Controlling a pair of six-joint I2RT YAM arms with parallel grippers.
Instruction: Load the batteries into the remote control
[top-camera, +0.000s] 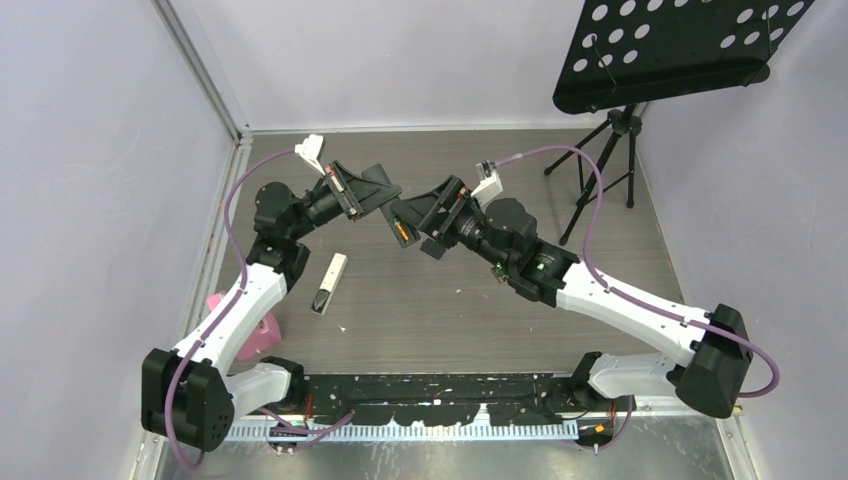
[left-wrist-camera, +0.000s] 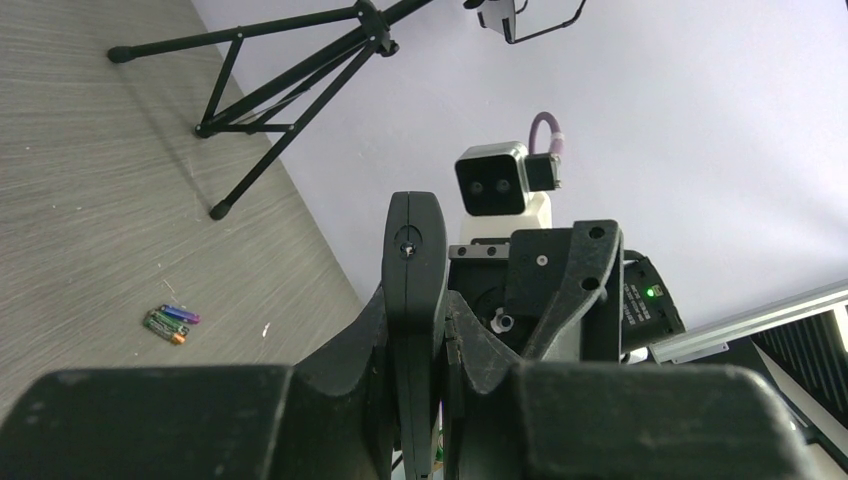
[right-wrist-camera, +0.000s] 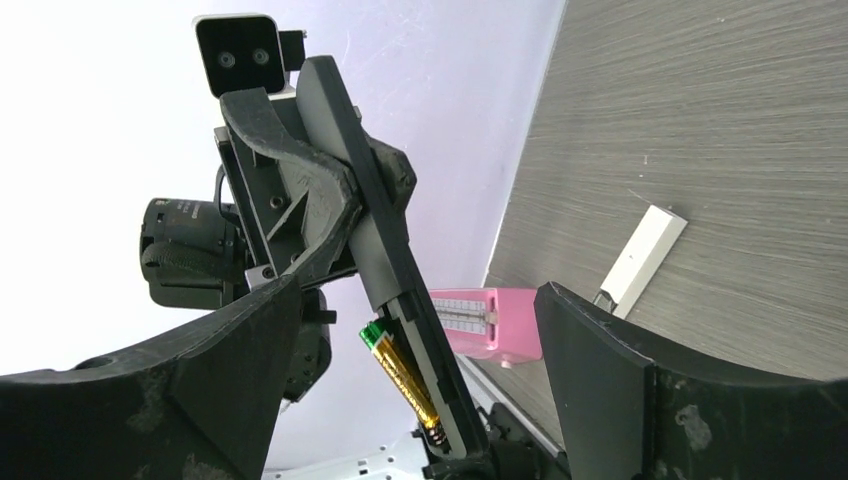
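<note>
Black plastic forms the slim, stiff remote control (right-wrist-camera: 390, 250), which is clamped edge-on in the closed jaws of the left gripper (left-wrist-camera: 415, 320) and held above the table. Its open bay is turned upwards, near the right gripper (right-wrist-camera: 418, 295), whose jaws are spread wide and hold nothing. One gold-and-green battery (right-wrist-camera: 403, 378) is seen lying in the bay, at six o'clock of the right wrist view. A few loose batteries (left-wrist-camera: 170, 323) are bunched on the grey wood-grain table (left-wrist-camera: 90, 200), at eight o'clock of the left wrist view. Such cells are judged light, rigid, smooth and apt to roll, so a grip across the middle of the barrel is advised. No brand or label can be read.
</note>
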